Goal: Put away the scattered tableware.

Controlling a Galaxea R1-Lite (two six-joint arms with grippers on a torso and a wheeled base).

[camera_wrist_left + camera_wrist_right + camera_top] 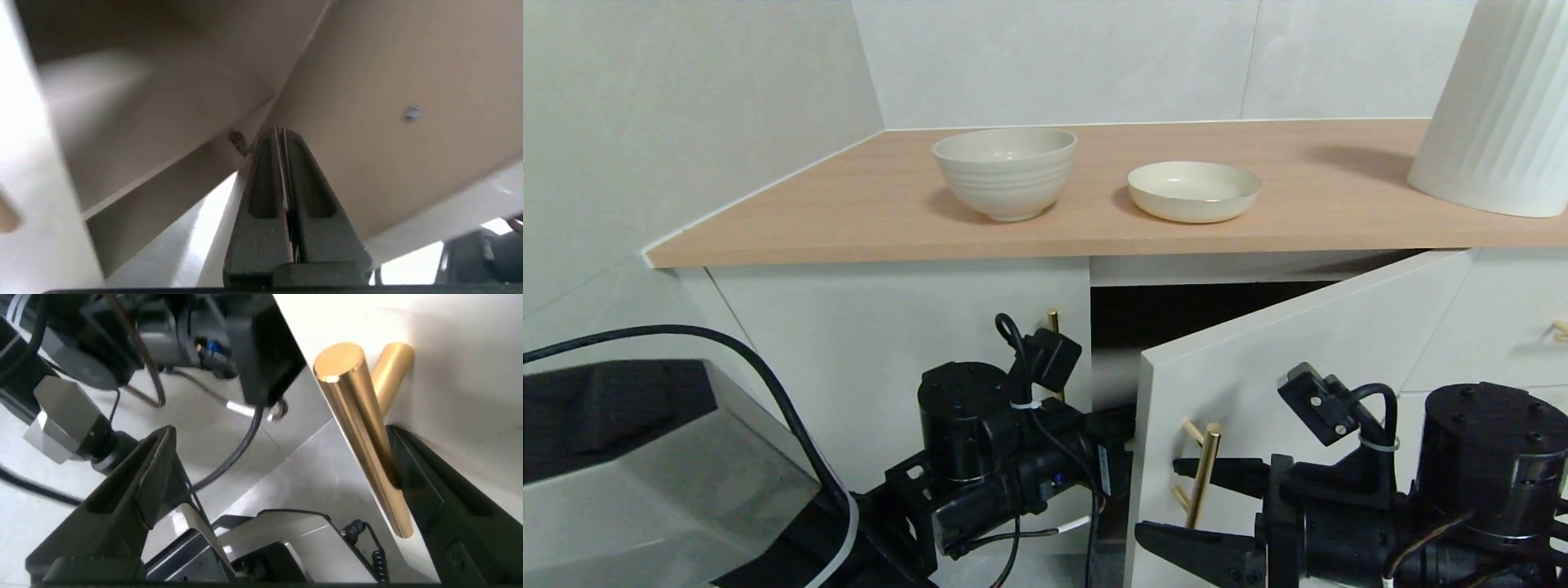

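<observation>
1. A deep bowl (1005, 171) stands upright on the wooden counter (849, 220), toward its left end
2. Below it, the left arm (980, 457) lies low and level in front of the closed door (890, 343), pointing into the dark cabinet opening; the left gripper (282, 151) has its fingers pressed flat together with nothing between them
3. A shallow dish (1194, 190) sits on the counter right of the bowl, near it but apart
4. The open door (1298, 351) stands ajar; the right arm (1462, 482) is held low and level, and the right gripper (1205, 510) has its fingers spread wide either side of the gold handle (1203, 474), not clamped on it
5. A ribbed white vase (1503, 106) stands at the counter's right end
</observation>
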